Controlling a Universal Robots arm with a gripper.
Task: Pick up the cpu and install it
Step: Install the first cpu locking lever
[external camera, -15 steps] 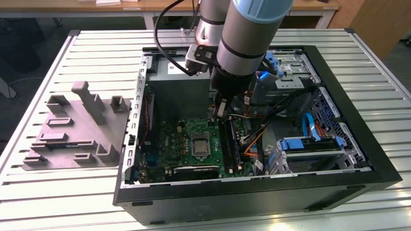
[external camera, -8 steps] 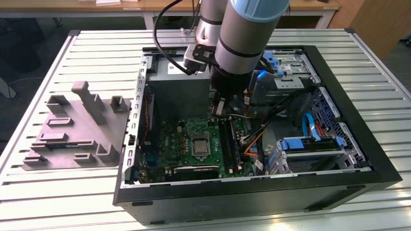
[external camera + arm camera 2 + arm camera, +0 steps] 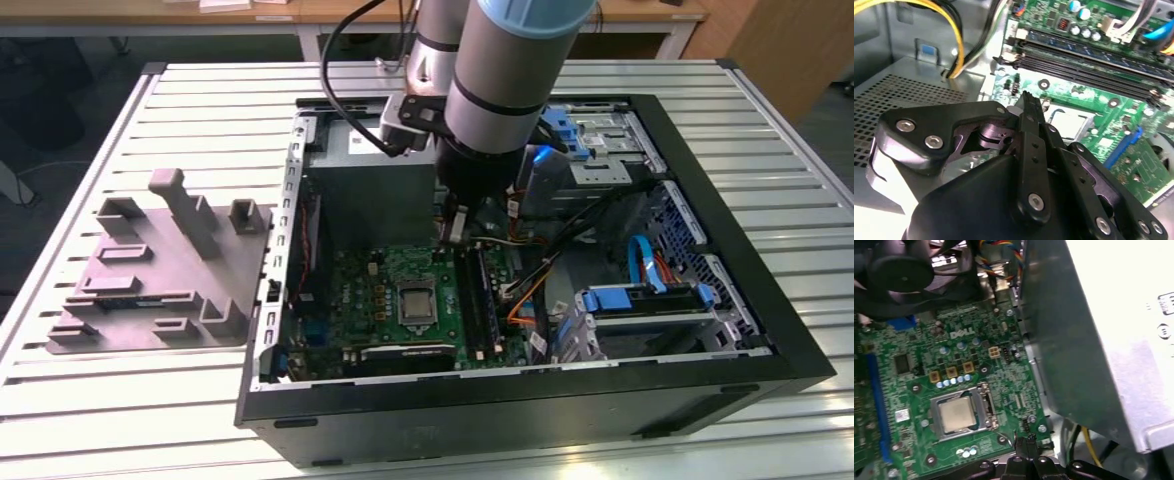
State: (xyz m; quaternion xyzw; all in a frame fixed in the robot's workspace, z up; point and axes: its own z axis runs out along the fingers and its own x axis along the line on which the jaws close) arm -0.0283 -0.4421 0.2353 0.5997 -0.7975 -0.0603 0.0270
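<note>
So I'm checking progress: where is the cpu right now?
In the first wrist view the cpu sits in the metal-framed socket on the green motherboard; the gripper is beside it, not holding it.

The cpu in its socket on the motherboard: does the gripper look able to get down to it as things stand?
Probably yes. In the first wrist view the cpu lies bare, nothing over it, and the gripper hangs close beside it above the motherboard. The grey metal box stands off to one side.
</note>
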